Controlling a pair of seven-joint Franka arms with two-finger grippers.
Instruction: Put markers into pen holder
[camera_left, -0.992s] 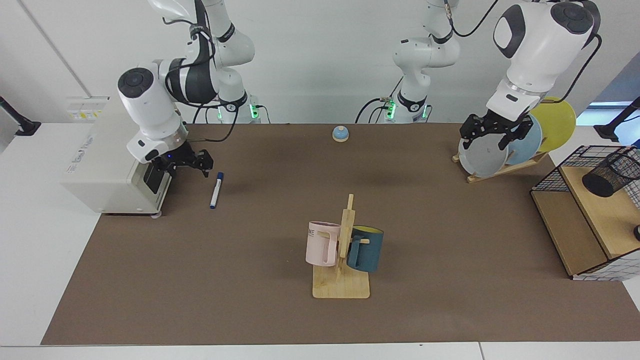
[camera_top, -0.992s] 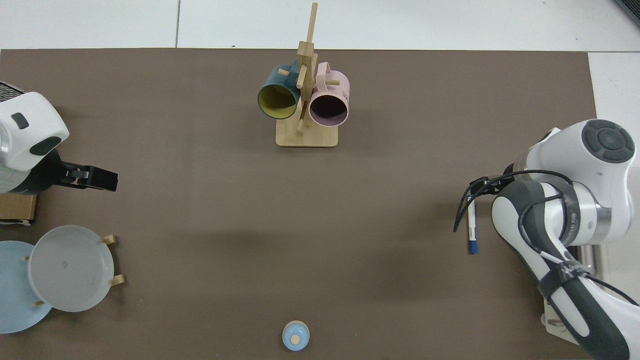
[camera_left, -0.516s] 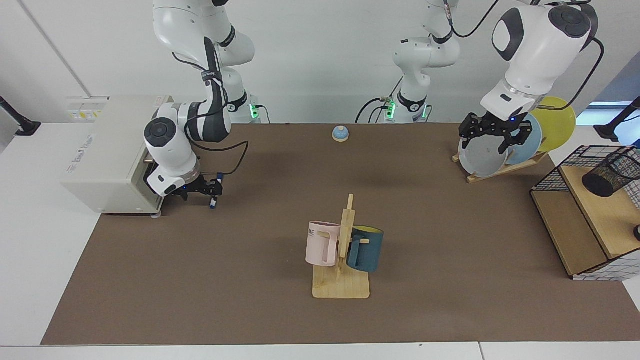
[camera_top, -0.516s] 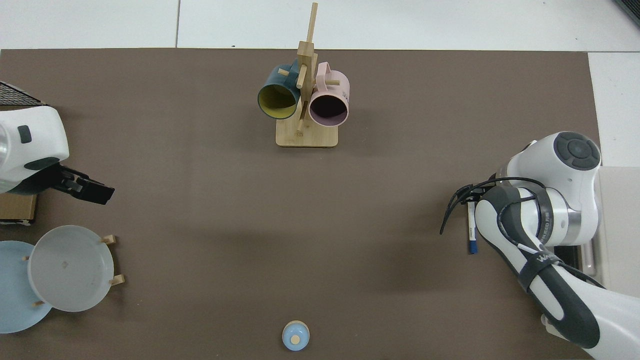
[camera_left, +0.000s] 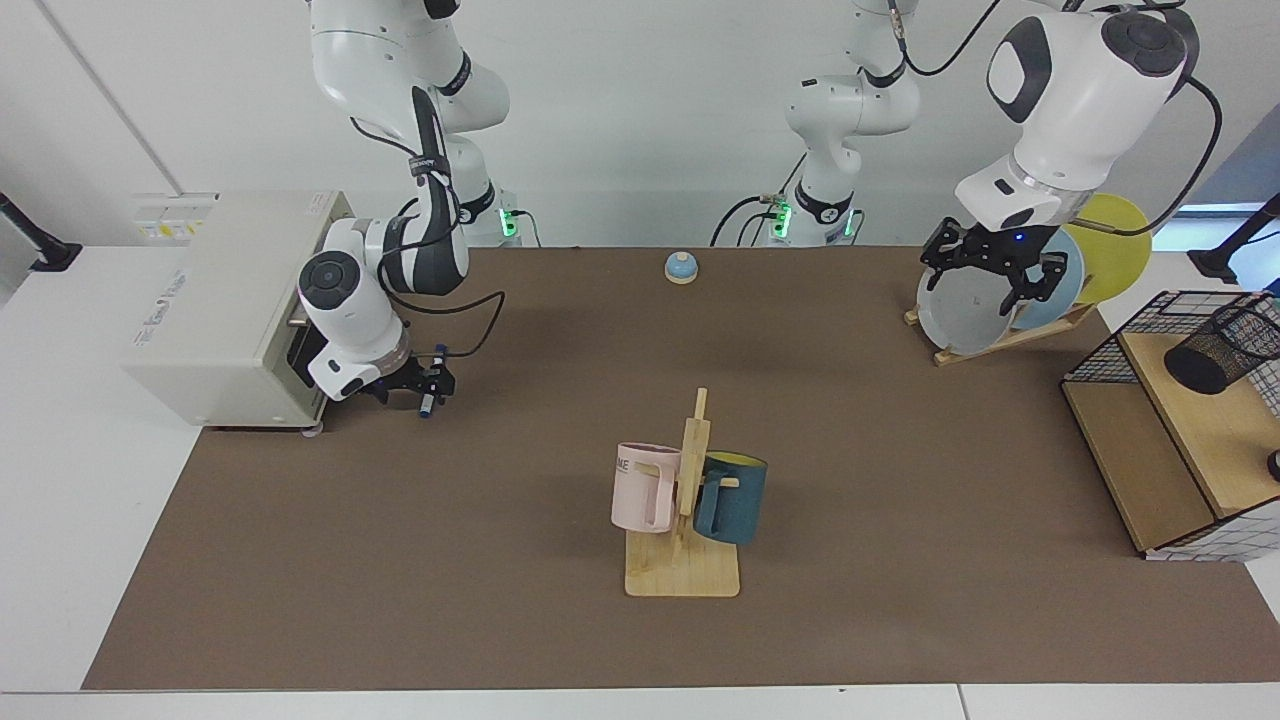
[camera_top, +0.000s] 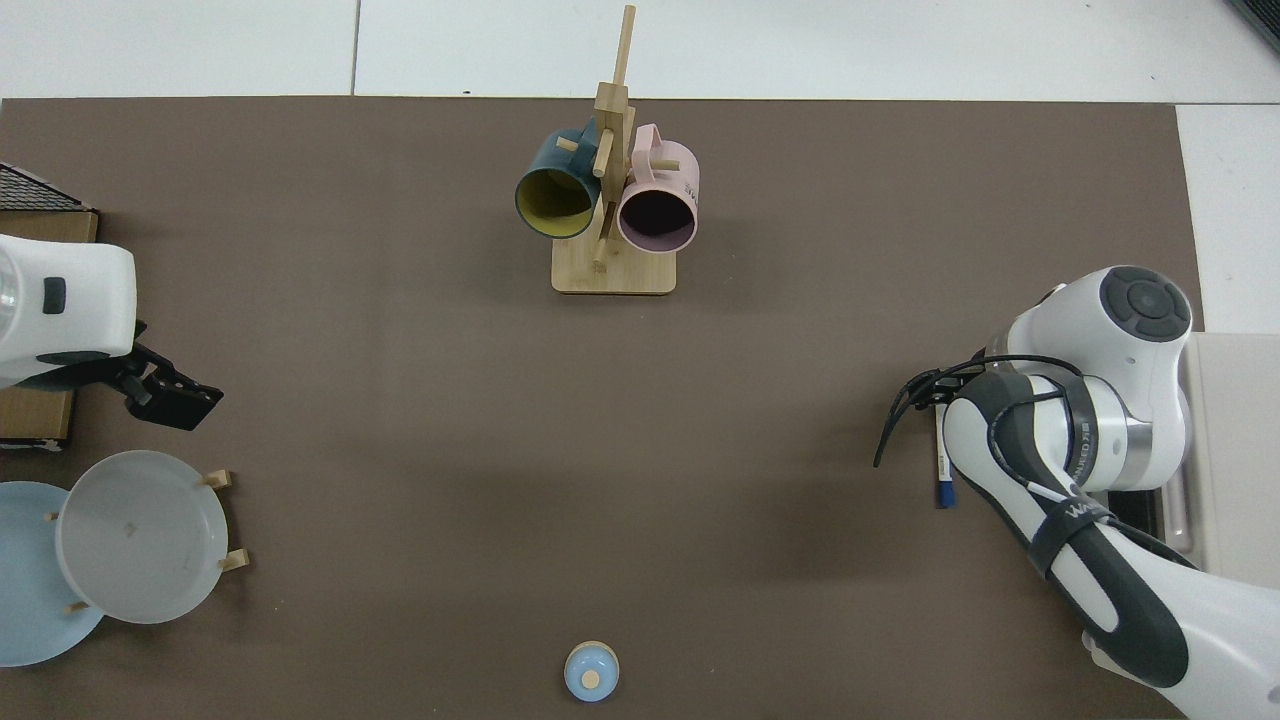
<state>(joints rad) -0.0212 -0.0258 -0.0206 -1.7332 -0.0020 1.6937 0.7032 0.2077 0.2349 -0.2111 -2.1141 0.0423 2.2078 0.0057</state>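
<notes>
- Right gripper (camera_left: 415, 385) is down low on the brown tabletop (camera_left: 560, 400), right at the marker (camera_top: 942, 462) and beside the white box (camera_left: 225, 305); whether its fingers have closed on the marker, I cannot tell from either view.
- Left gripper (camera_left: 995, 268) hangs in the air in front of the plates, fingers spread apart and holding nothing.
- Wire basket with wooden shelves (camera_left: 1165, 440) sits at the far edge of the tabletop on the left arm's side.
- Plate rack (camera_left: 1010, 335) stands near it with a grey plate (camera_top: 140, 535), a blue plate (camera_top: 25, 580) and a yellow plate (camera_left: 1115, 245) leaning in it.
- Mug stand (camera_left: 683, 570) holds the centre front, a pink mug (camera_left: 640, 490) on one side and a dark blue mug (camera_left: 735, 497) on the other.
- Pen holder (camera_left: 1222, 350) lies tilted on its side on the basket's upper shelf, well apart from the marker.
- Marker lies flat on the tabletop, partly hidden under the right arm in the top view, its blue end showing.
- Small blue bell (camera_left: 681, 267) sits at the back edge, between the two arm bases.
</notes>
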